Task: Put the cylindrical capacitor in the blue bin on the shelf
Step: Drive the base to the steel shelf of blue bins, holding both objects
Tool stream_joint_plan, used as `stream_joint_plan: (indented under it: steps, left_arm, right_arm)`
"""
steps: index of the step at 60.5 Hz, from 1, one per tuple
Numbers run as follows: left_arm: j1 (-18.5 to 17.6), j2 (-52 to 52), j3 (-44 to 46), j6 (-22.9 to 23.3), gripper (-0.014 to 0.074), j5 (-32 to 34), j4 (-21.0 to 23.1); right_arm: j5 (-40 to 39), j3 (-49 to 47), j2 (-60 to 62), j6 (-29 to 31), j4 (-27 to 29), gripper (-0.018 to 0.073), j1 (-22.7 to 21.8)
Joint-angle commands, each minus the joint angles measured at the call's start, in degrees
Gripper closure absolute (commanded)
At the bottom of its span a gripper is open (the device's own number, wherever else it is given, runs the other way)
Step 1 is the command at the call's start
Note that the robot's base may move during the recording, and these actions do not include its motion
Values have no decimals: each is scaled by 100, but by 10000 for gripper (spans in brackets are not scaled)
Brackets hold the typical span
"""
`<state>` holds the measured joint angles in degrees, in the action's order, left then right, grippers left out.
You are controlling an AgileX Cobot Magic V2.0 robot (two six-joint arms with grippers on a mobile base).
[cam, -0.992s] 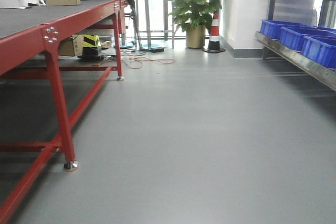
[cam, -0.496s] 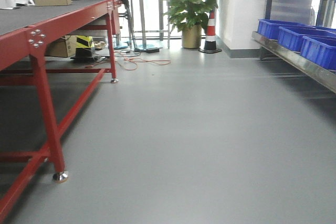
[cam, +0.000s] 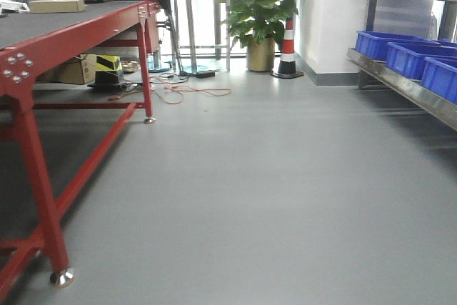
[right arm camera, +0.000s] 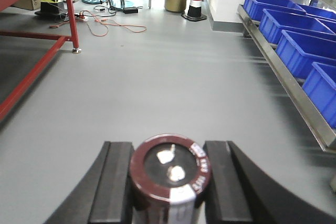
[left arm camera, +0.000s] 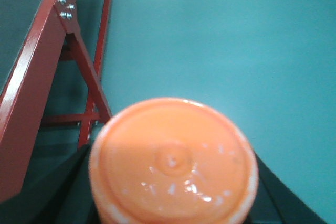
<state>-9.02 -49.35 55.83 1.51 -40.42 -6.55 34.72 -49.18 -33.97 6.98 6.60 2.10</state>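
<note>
My right gripper (right arm camera: 168, 149) is shut on the cylindrical capacitor (right arm camera: 169, 170), a dark maroon stub with two silvery terminals on its top, held upright between the black pads over the grey floor. The steel shelf (right arm camera: 286, 85) runs along the right, with blue bins (right arm camera: 300, 51) in a row behind its shiny front rail. In the front view the shelf (cam: 410, 89) and its bins (cam: 391, 43) are at the right edge. My left gripper (left arm camera: 173, 184) is shut on a blurred orange round container (left arm camera: 173, 163), seen end-on, which hides most of its fingers.
A red-framed table (cam: 75, 25) with cardboard boxes stands on the left, its near leg (cam: 39, 191) close by. Orange cables (cam: 187, 91) lie on the floor ahead. A potted plant (cam: 260, 5) and a striped cone (cam: 288, 48) stand at the far wall.
The front view has advanced along the aisle: the table's near leg has slid down and left, and the shelf and bins have shifted toward the right edge.
</note>
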Motion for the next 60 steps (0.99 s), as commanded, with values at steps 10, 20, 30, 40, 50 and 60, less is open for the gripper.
stream_joint_plan:
  steps: [10, 20, 30, 40, 50, 60]
  left_arm:
    - [-32, 16, 13, 11, 707, 178, 19]
    - [-32, 16, 13, 11, 707, 284, 19]
    - [-32, 16, 13, 11, 707, 284, 19]
    - [-32, 16, 13, 11, 707, 284, 19]
    - [-32, 16, 13, 11, 707, 284, 19]
    - [-32, 16, 13, 11, 707, 284, 19]
  right_arm:
    - [-177, -55, 34, 20, -46, 650, 13]
    - [-177, -55, 34, 20, -46, 650, 13]
    - [-177, -55, 34, 20, -46, 650, 13]
    - [-177, -55, 34, 20, -46, 650, 13]
    - [-177, -55, 34, 20, -46, 650, 13]
    - [-177, -55, 34, 20, -46, 650, 13]
